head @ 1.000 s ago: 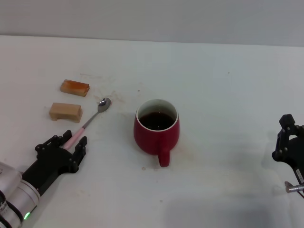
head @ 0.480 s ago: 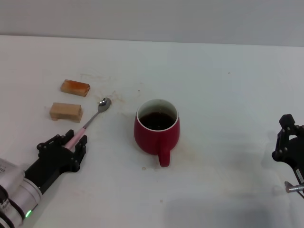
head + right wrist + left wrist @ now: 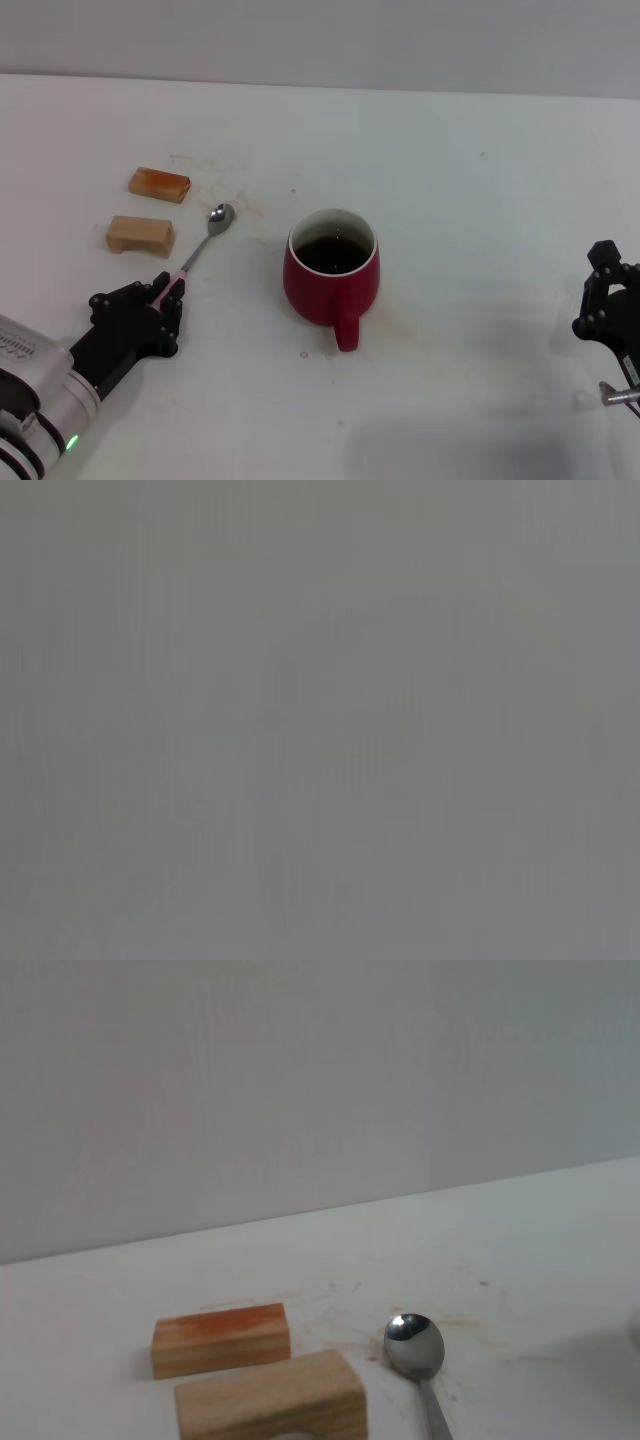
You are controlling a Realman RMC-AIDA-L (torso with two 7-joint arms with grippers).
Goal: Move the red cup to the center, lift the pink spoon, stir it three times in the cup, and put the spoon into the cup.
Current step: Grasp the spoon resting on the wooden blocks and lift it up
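As I eased the left gripper point(image 3: 160, 300) forward from a second earlier, its fingers clenched on the handle of the slim pink spoon point(image 3: 198, 247), which lay flat just beside the centred glossy red cup point(image 3: 331, 274); the right gripper point(image 3: 608, 290), fingers unreadable, sat parked.

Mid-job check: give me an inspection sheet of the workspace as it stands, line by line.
Surface: white table, faint brownish marks near the spoon bowl.
Red cup: upright near the centre, dark liquid inside, handle toward the robot.
Pink spoon: lying flat left of the cup, silver bowl pointing away from the robot, handle end between the left gripper's fingers.
Clutter: two tan wooden blocks left of the spoon.
Left gripper: low at the spoon's handle; grip not confirmed.
Right gripper: parked at the right edge, away from the work.
Cables: nothing seen.
Surroundings: plain grey wall behind the table.
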